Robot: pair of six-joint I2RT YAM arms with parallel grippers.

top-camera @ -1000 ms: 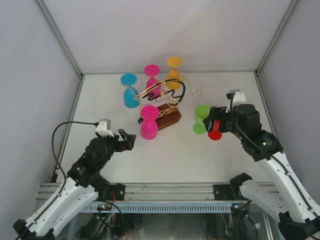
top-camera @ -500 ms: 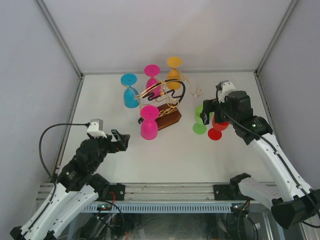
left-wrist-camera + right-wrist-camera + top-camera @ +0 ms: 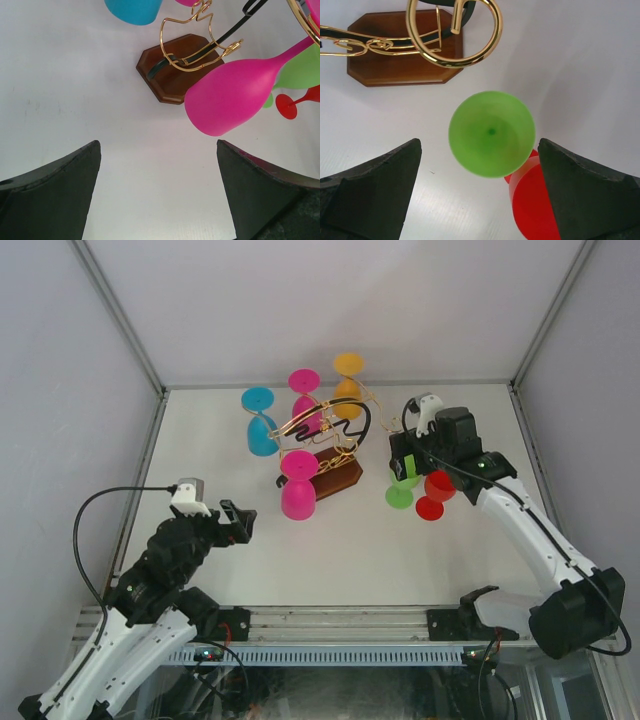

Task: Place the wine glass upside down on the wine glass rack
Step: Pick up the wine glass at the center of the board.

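From overhead: right pincer (image 3: pixel 405 470), jaws spread and gripping nothing, poised above the green wine glass (image 3: pixel 399 498) standing on the bench (image 3: pixel 340 560) just right of the wine glass rack (image 3: pixel 338 475), red wine glass (image 3: pixel 438 487) beside it; left pincer (image 3: pixel 240 523), likewise released, well left of the rack.

Left wrist: magenta wine glass (image 3: pixel 230 100) hanging bowl-down before the rack's wooden base.

Right wrist: green bowl centred between the fingers, red glass crowding the side away from the rack.

Best lowered straight, closing below the bowl without nudging red, then inverting toward the nearest empty scroll.
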